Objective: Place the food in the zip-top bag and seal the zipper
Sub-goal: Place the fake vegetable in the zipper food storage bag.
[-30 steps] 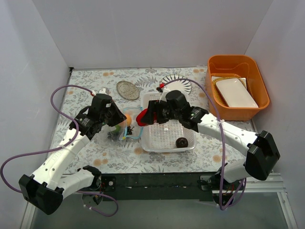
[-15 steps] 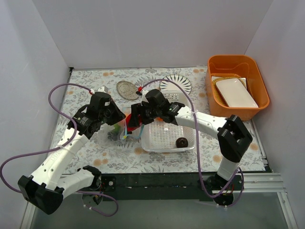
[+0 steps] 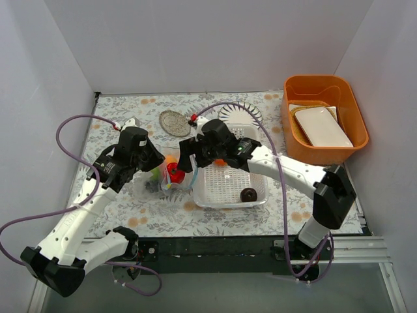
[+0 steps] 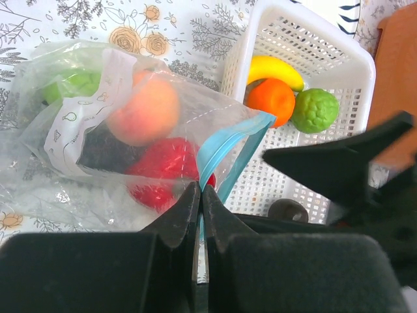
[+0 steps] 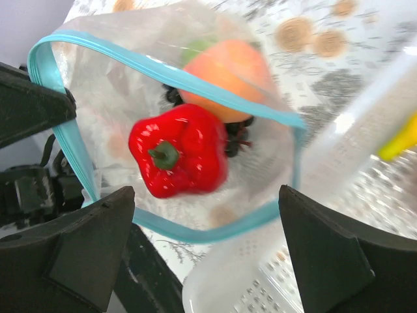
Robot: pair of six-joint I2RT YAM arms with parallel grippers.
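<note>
1. At table centre-left, the zip-top bag (image 4: 78, 124) lies open, just beside the white basket (image 4: 339, 59). The left gripper (image 4: 200, 195) is clamped on its zipper (image 4: 228, 147) edge.
2. Bagged: red pepper (image 5: 176, 156), peach (image 5: 228, 78), dark grapes (image 4: 104, 150), green ball (image 4: 71, 85).
3. Remaining in the basket: banana (image 4: 273, 68), orange (image 4: 270, 101), second green ball (image 4: 315, 111), dark brown ball (image 4: 287, 210). Sealing is judged to come last.
4. The right gripper (image 5: 205, 192) hangs over the bag mouth, fingers wide apart, holding nothing.
5. The left wrist view shows the basket contents. Only the right wrist view looks straight down the bag mouth.
</note>
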